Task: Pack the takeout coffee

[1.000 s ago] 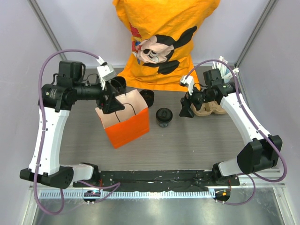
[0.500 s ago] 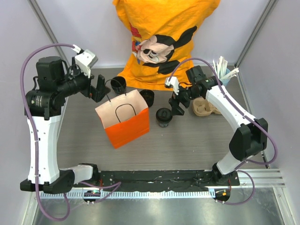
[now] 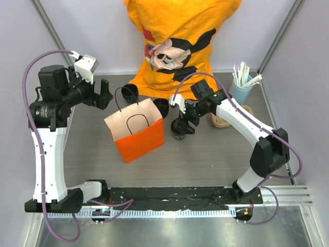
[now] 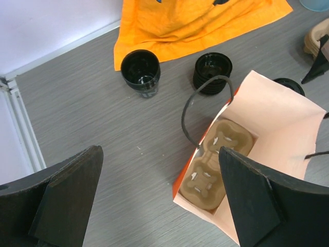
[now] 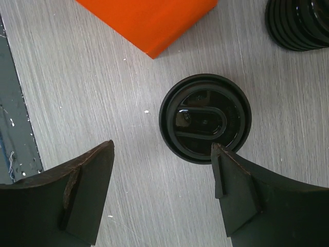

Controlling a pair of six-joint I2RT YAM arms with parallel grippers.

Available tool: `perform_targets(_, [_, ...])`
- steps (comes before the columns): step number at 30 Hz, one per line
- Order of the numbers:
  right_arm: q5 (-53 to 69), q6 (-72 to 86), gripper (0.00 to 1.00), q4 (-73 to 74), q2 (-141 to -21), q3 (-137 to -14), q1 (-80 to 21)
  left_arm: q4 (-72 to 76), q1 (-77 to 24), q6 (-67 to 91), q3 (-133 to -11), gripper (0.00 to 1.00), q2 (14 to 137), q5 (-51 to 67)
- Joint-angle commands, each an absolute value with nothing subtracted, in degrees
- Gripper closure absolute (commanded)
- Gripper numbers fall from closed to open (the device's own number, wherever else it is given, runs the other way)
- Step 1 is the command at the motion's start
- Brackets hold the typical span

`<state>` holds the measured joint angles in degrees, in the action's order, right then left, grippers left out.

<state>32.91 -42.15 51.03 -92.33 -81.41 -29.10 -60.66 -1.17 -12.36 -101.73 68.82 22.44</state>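
Beside the orange paper bag (image 3: 139,135), on its right, we see the takeout coffee (image 5: 204,118) standing upright on the grey table (image 3: 205,159). Its round black lid is on. It sits outside the bag, with a strip of bare table between the two.

From the top camera, the right pincer (image 5: 159,185) hangs directly over the coffee and hides most of it. In the wrist view its two fingers are spread apart. The lid shows beyond their tips, and one fingertip overlaps the rim at lower right. We cannot tell whether that fingertip touches the cup, and nothing is pinched.

The left pincer (image 4: 159,195) is raised above the table, behind and to the left of the bag. Its fingers are spread wide and hold nothing.

The bag stands open with its black cord handles (image 4: 193,110) up. A cardboard cup carrier (image 4: 216,159) lies flat on the bottom of the bag.

Behind the bag, an open black cup (image 4: 140,69) stands at the hem of an orange Mickey Mouse shirt (image 3: 177,46). A short stack of black lids (image 4: 212,70) sits to the right of that cup, just behind the coffee.

Further right, more cardboard carriers (image 3: 221,122) lie partly under the right arm. A pale blue cup of white sticks (image 3: 240,88) stands near the back right corner.
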Motion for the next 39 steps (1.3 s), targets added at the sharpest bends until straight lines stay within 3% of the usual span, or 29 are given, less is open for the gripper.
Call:
perform_targets(1, [33.1, -42.9, 0.20, 47.7, -93.2, -81.1, -29.2, -57.1, -0.3, -10.5, -101.5, 0.00, 67.4, 20.6])
perform_targets(21, [29.6, -41.6, 0.38, 42.5, -96.2, -77.9, -32.2, -56.7, 2.4, -9.4, -100.2, 0.00, 67.3, 20.8])
perform_targets(39, [24.1, -42.1, 0.60, 44.4, -98.8, -78.7, -34.6, -56.6, 2.8, -9.0, -100.3, 0.00, 67.5, 21.4])
